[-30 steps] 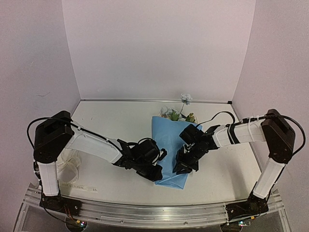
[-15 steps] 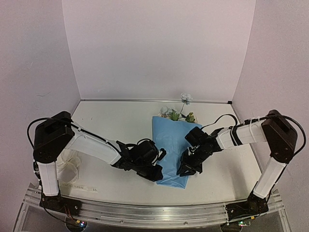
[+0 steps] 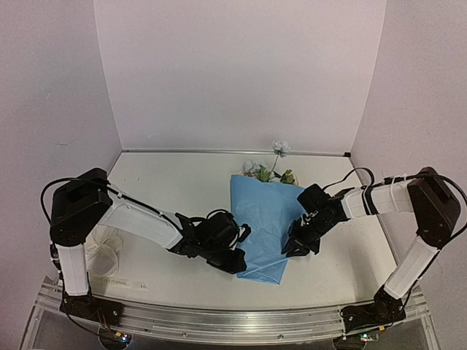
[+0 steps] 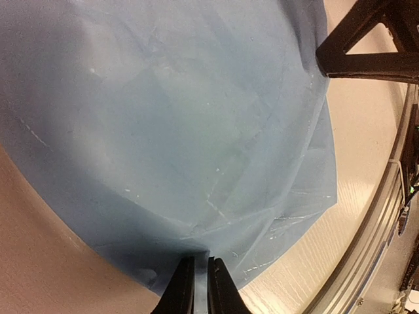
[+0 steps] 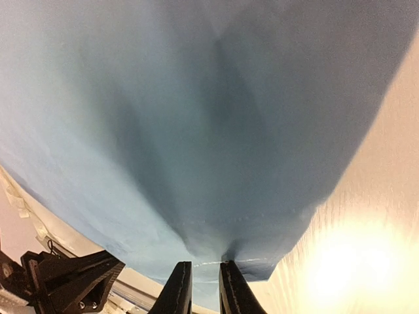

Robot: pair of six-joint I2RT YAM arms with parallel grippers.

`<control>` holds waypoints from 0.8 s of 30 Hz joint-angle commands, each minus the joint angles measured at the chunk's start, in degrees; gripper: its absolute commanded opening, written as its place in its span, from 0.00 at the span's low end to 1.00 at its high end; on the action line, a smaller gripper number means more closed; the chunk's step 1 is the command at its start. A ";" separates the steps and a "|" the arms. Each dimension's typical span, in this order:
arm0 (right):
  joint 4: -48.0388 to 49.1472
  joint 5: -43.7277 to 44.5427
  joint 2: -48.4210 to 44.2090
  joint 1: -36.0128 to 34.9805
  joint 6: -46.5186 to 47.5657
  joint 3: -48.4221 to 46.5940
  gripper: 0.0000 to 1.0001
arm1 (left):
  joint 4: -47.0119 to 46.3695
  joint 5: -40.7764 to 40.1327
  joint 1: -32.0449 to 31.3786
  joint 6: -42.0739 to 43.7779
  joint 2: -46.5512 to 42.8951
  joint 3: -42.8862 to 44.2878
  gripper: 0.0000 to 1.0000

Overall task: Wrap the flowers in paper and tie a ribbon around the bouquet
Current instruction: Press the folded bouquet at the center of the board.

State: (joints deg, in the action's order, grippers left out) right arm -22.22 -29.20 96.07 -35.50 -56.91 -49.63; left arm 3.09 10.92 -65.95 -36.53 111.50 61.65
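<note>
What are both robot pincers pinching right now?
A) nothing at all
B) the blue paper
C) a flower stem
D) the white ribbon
B: the wrist views show the left pincer and the right pincer each closed on an edge of the blue paper.
</note>
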 commanded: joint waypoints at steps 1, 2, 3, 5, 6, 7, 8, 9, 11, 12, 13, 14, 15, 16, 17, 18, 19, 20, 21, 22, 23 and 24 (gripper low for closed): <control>-8.60 1.14 -4.40 -1.65 4.88 -4.07 0.16 | 3.40 -1.96 0.28 -0.70 -5.10 -0.12 0.13; -10.92 1.66 -5.38 -2.17 6.25 -5.21 0.16 | 3.53 -2.33 0.54 -0.91 -6.14 0.05 0.14; -12.79 2.09 -6.20 -2.66 7.23 -6.16 0.16 | 3.53 -2.53 0.91 -1.16 -7.14 0.14 0.14; -14.68 2.47 -7.22 -3.42 7.94 -7.61 0.16 | 3.44 -2.39 1.71 -1.40 -9.03 0.34 0.16; -15.14 2.64 -7.53 -3.79 8.11 -8.19 0.16 | 3.48 -2.21 2.15 -1.39 -9.77 0.56 0.17; -15.60 2.80 -7.54 -4.26 8.29 -8.86 0.16 | 3.55 -1.77 2.74 -1.26 -10.27 0.89 0.17; -15.82 2.87 -7.34 -4.78 8.47 -9.60 0.17 | 3.51 -1.18 3.48 -1.09 -10.73 1.11 0.17; -15.81 2.77 -6.51 -5.27 8.54 -10.41 0.17 | 3.32 -0.58 4.23 -1.08 -11.11 1.12 0.17; -15.44 2.12 -4.01 -6.58 8.70 -12.65 0.17 | 2.89 1.14 6.07 -0.87 -11.53 0.88 0.17; -15.01 1.66 -2.70 -7.30 8.64 -13.67 0.17 | 2.77 2.39 7.06 -0.66 -11.66 0.76 0.17; -14.54 1.26 -1.45 -8.13 8.56 -14.74 0.17 | 2.72 3.74 8.01 -0.39 -11.76 0.70 0.18; -14.07 1.08 -0.17 -8.87 8.42 -15.46 0.17 | 2.65 5.32 8.92 0.11 -11.89 0.71 0.18; -13.24 0.74 1.42 -9.52 8.04 -16.21 0.16 | 2.63 6.78 9.81 0.69 -12.10 0.68 0.19; -11.60 0.19 2.55 -10.26 7.47 -16.45 0.16 | 2.50 8.42 10.70 1.05 -12.40 0.40 0.19; -10.43 0.12 3.76 -10.71 7.22 -16.49 0.16 | 2.57 9.37 11.40 1.56 -12.88 0.26 0.21; -9.16 0.24 4.67 -11.17 7.22 -16.14 0.16 | 2.60 10.61 12.26 2.00 -13.16 0.10 0.21; -7.83 0.43 5.44 -11.55 7.27 -15.59 0.16 | 2.58 11.96 13.06 2.45 -13.28 0.01 0.22; -6.48 0.64 6.12 -11.79 7.22 -14.88 0.16 | 2.51 13.33 13.53 2.98 -13.18 0.08 0.22; -4.38 0.97 6.83 -11.90 6.88 -13.69 0.16 | 2.57 14.16 13.92 3.54 -12.92 0.32 0.22; -1.49 1.32 7.23 -12.08 5.84 -12.59 0.16 | 2.45 15.37 13.99 4.07 -12.39 0.77 0.23; 1.07 1.52 7.73 -12.25 4.80 -11.06 0.15 | 2.25 16.35 14.01 4.34 -11.79 1.14 0.23; 3.37 1.92 7.95 -12.37 3.92 -9.63 0.15 | 1.92 17.51 14.01 4.39 -11.02 1.59 0.23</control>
State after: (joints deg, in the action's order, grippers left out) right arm -28.27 -28.60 102.63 -47.42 -50.09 -63.06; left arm 6.45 21.37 -52.00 -34.80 101.09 61.45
